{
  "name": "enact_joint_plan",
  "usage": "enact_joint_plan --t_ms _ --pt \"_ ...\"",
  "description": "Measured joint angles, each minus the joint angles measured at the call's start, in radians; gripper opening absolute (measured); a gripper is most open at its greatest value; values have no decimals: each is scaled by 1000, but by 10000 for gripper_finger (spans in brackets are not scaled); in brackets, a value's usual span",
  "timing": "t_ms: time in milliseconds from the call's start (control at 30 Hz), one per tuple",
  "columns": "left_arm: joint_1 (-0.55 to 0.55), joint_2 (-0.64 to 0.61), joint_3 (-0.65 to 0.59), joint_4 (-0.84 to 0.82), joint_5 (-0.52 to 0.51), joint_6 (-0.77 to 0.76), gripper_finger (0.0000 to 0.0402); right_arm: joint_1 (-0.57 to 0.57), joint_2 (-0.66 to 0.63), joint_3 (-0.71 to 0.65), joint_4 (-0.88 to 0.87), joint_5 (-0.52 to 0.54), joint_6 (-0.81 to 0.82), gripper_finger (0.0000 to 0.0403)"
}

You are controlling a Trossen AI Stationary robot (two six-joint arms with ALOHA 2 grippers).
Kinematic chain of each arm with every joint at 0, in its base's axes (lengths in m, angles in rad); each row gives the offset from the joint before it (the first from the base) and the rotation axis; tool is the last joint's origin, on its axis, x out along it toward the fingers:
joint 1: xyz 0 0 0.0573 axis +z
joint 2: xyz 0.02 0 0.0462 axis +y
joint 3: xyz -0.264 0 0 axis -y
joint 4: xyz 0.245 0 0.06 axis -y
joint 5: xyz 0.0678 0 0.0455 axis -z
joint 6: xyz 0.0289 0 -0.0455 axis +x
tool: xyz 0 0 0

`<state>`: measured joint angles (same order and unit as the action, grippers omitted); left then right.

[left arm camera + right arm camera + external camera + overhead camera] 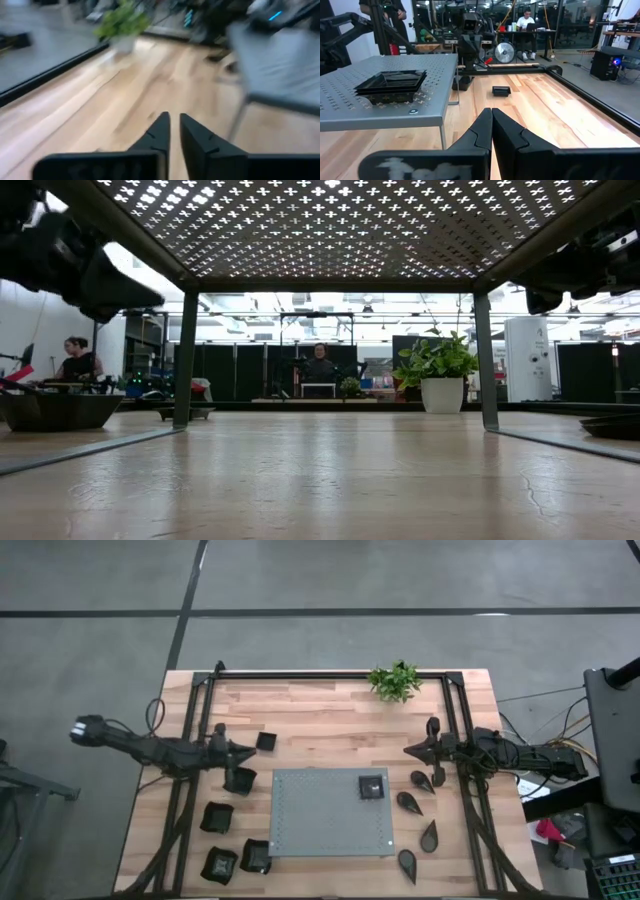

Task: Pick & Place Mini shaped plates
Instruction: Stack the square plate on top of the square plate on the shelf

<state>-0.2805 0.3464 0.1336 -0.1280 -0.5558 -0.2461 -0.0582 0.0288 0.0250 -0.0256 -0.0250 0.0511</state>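
Left gripper [245, 752], narrowly parted and empty beside a small square plate [266, 741] on the surface, was too high to nudge it; right gripper [410, 751] clenched empty near teardrop plates [421, 779].

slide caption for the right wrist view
Right gripper shut, facing a black square plate on the grey dotted mat.

A pale wooden butcher-block table [320, 715] carries a raised grey perforated metal mat [310, 820], a small green potted plant [394, 681], black squarish dishes [217, 817] on the left (one small square [266, 741] apart) and black teardrop dishes [409, 803] on the right.
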Motion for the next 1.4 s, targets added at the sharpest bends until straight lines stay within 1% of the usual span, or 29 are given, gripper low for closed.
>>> enact_joint_plan --t_ms 67,133,233,333,467,700,800,867,1067,1167,1233,1400 --pt "0 25 39 -90 -57 -11 74 0 0 0 0 0 -1 8" --pt "0 51 70 -152 -100 25 100 0 0 0 0 0 0 8" --pt "4 108 84 -176 -105 76 128 0 0 0 0 0 -1 8" --pt "5 176 89 -170 -105 88 143 0 0 0 0 0 0 8" --pt "7 274 89 -158 -110 80 145 0 0 0 0 0 0 8" --pt "39 423 92 -60 -120 124 138 1 0 0 0 0 -1 8" --pt "59 478 103 -79 -116 148 138 1 0 0 0 1 0 8" --pt "74 509 125 -64 -114 175 137 1 0 0 0 1 -1 8" --pt "144 612 206 -68 -34 256 136 1 0 0 0 1 0 8" --pt "185 662 248 -121 15 272 136 1 0 0 0 1 -1 8" --pt "210 695 269 -144 30 280 136 1 0 0 0 1 0 8" --pt "264 756 277 -155 88 332 136 1 0 0 0 1 0 8"
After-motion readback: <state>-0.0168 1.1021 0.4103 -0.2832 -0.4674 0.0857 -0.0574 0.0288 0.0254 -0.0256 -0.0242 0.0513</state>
